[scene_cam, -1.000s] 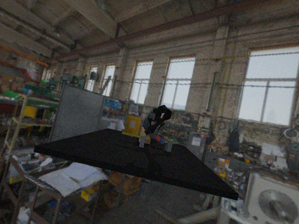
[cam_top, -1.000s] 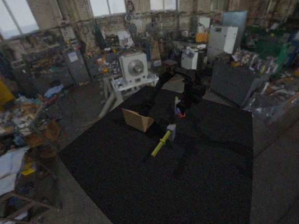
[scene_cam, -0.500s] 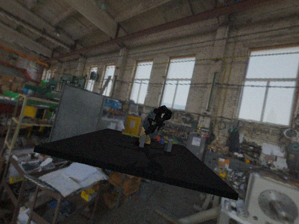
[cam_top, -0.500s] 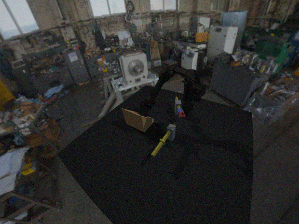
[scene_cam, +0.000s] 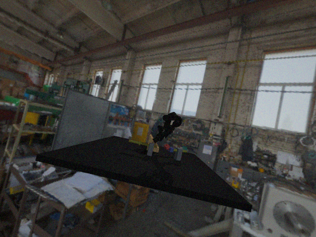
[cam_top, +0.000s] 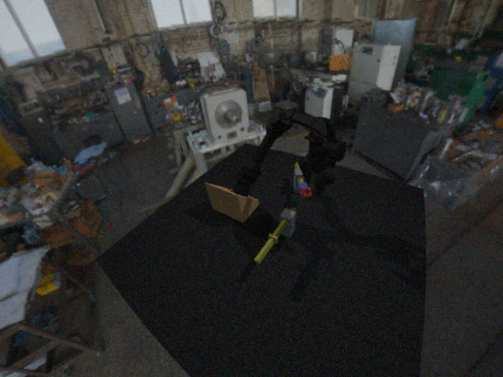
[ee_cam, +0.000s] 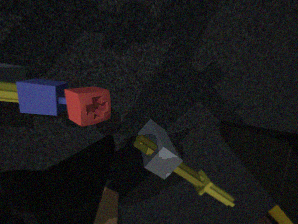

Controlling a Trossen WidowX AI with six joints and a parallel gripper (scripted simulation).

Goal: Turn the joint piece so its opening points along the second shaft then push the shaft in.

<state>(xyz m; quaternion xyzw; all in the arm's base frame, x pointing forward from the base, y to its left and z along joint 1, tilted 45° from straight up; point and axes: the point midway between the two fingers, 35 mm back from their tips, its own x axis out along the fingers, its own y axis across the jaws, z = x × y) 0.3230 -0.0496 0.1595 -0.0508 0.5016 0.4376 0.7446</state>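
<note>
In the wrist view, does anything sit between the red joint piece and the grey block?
No. Only bare dark table separates the red joint piece from the grey block in the wrist view; they stand apart.

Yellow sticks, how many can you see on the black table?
2. One long yellow shaft pokes through the grey block near the table's middle. Another short yellow shaft carries the blue cube and red square joint piece; it shows just left of the arm from above.
</note>
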